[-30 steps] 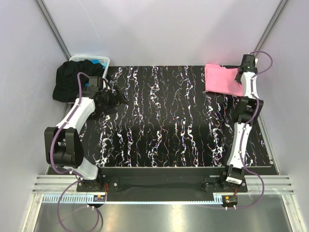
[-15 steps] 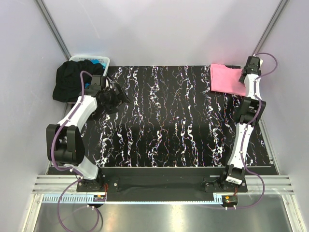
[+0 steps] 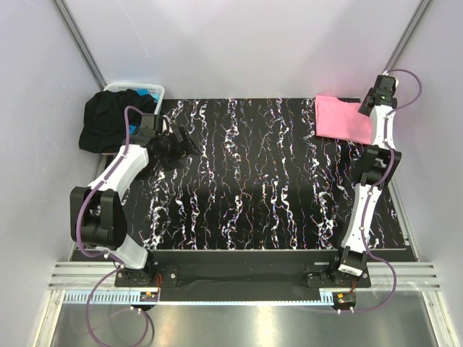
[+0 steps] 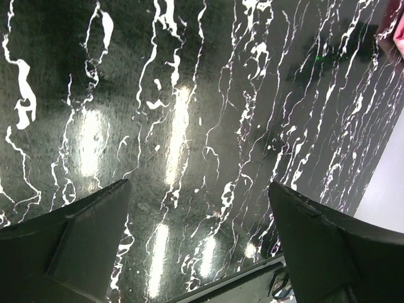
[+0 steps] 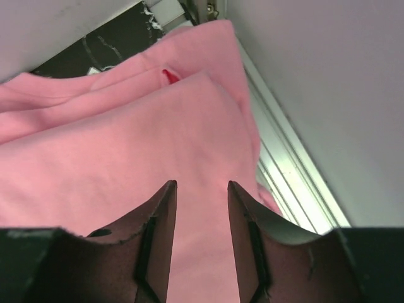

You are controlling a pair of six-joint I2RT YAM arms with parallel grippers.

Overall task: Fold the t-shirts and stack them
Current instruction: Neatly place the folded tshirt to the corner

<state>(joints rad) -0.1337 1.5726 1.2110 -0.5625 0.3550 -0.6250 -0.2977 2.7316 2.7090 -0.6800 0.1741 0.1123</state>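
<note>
Lying folded flat at 1 o'clock on the desk (image 3: 253, 188), hard in the far right corner, the pink shirt (image 3: 338, 119) looks parked there on purpose: that corner is out of the working middle, so it probably serves as the foot of the stack. The right jaws hang just over its 3 o'clock edge, parted to a narrow gap. The wrist view shows pink cloth beneath and beyond them but none pinched between, so they hold nothing. The left jaws stand wide over bare desk at 10 o'clock, also holding nothing. They are close to the black shirt (image 3: 108, 119), which is heaped unfolded over the basket (image 3: 158, 90) just off the desk's 10 o'clock corner. A scrap of blue shirt (image 3: 142, 93) shows inside the basket at the heap's 1 o'clock side, mostly buried. The wide stance beside that heap suits a grab at loose cloth, so my guess is that the black shirt is the next one to be drawn onto the open middle, where there is room to spread and fold. One shirt of three seems done. As for writing, none can be read anywhere. A small red spot peeps from between the pink shirt's layers at 12 o'clock in the right wrist view, too small to tell whether it is a tag or just shaded cloth, or whether it bears a brand, and the basket shows no legible marks.
</note>
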